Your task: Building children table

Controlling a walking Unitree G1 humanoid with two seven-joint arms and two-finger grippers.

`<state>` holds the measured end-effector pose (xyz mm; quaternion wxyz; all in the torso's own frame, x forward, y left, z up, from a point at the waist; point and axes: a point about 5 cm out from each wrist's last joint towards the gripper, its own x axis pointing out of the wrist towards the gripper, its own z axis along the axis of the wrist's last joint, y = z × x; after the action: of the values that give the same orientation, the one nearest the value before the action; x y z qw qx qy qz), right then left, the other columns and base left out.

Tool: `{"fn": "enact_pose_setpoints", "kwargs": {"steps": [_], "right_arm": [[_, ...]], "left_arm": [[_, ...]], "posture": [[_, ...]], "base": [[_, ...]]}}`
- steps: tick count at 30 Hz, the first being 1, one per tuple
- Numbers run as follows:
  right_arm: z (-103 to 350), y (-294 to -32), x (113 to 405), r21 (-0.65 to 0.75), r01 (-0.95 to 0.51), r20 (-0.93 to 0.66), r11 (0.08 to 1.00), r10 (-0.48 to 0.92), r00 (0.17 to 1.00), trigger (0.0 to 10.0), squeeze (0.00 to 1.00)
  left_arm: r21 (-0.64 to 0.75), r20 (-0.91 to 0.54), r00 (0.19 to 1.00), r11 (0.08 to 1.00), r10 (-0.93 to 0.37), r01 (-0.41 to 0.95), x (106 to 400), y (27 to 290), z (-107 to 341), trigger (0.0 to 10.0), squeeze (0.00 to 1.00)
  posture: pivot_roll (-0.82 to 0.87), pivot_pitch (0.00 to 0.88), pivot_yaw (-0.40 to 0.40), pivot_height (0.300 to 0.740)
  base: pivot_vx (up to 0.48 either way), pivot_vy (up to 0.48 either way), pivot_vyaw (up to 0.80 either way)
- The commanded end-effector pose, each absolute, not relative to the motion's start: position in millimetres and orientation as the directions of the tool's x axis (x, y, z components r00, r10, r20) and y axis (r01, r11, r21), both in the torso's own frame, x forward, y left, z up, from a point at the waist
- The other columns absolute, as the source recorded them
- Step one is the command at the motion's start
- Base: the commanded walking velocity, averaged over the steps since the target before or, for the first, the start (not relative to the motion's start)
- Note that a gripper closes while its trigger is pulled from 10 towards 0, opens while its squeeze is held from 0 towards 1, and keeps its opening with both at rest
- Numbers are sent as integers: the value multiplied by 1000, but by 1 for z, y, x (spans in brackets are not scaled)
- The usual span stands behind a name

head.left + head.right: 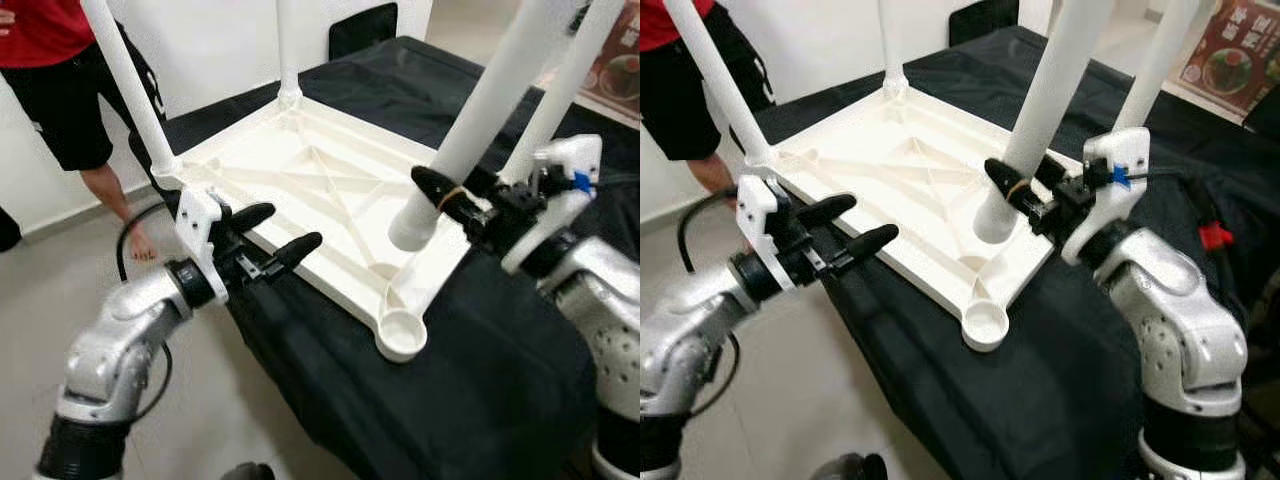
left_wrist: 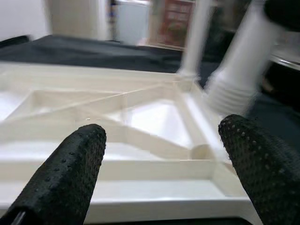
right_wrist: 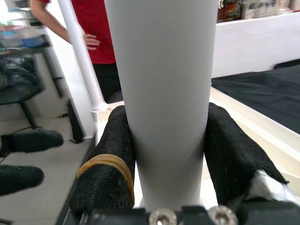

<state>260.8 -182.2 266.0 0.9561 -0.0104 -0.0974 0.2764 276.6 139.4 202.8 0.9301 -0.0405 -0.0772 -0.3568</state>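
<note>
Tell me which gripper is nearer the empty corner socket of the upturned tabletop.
Right. The right gripper, clamped on the loose leg, hangs above the tabletop, behind the empty socket; the left gripper, open, waits off the tabletop edge, farther along.

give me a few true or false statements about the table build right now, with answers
1. The right gripper is shut on a loose white leg. True.
2. The left gripper holds the tabletop's edge. False: its fingers are open, hovering just off the edge of the white tabletop.
3. The tabletop lies upside down on a black cloth. True.
4. The nearest corner socket already has a leg in it. False: it is empty, and the held leg's end hangs above the tabletop beside it.
5. A person in a red shirt stands beyond the table's left side. True.
</note>
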Motion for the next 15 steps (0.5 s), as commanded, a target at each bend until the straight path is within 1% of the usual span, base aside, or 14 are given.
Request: {"fn": "enact_pose_setpoints", "kwargs": {"steps": [1, 2, 4, 8, 12, 15], "right_arm": [[266, -175, 254, -98, -534, 189, 840, 543, 818, 10000, 0], [262, -173, 250, -104, -537, 174, 837, 547, 819, 10000, 0], [257, -172, 244, -120, -550, 152, 827, 562, 813, 10000, 0], [253, -173, 239, -148, -564, 122, 812, 581, 804, 10000, 0], [243, -172, 231, -207, -576, 72, 791, 599, 797, 10000, 0], [241, -172, 229, -213, -569, 68, 794, 594, 802, 10000, 0]], "left_arm": [[-39, 140, 781, 785, -609, 619, 274, 141, 192, 10000, 0], [-73, 117, 813, 812, -570, 579, 271, 141, 183, 10000, 0], [-101, 86, 845, 839, -528, 534, 265, 143, 173, 10000, 0], [-124, 69, 859, 850, -507, 511, 261, 143, 168, 10000, 0], [-94, 54, 861, 856, -506, 509, 252, 138, 163, 10000, 0], [-100, 57, 865, 859, -498, 502, 249, 134, 162, 10000, 0]], "posture": [[-109, 167, 29, 740], [-111, 172, 32, 740], [-113, 178, 33, 740], [-113, 182, 34, 740], [-112, 192, 28, 740], [-111, 198, 31, 740]], "base": [[0, 0, 0], [0, 0, 0], [0, 0, 0], [0, 0, 0], [0, 0, 0], [0, 0, 0]]}}
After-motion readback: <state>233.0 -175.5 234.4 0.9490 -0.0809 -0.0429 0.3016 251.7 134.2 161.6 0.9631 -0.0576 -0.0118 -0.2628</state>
